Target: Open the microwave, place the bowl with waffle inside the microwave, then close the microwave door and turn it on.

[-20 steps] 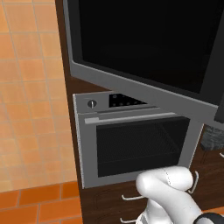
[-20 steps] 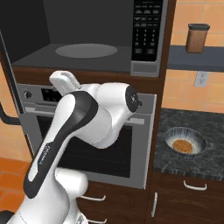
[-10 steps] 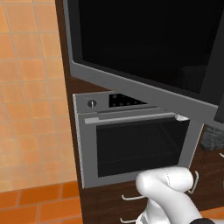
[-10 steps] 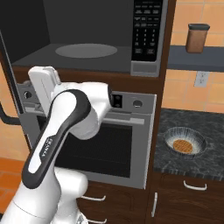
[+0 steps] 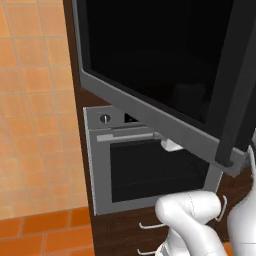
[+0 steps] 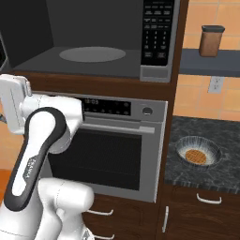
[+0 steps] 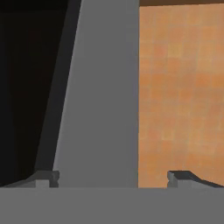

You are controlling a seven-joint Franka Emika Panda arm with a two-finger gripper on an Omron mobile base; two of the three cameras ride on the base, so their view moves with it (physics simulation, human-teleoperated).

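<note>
The microwave door (image 5: 165, 70) stands swung open across the upper right of the left base view. The end effector (image 7: 113, 177) is spread wide, holding nothing. The bowl with waffle (image 6: 198, 153) rests on the bench (image 6: 187, 176) at right centre.

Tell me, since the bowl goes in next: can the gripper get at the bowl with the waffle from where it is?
Probably not yet. The open gripper faces the microwave door at far left; the bowl sits uncovered on the right counter.
</note>
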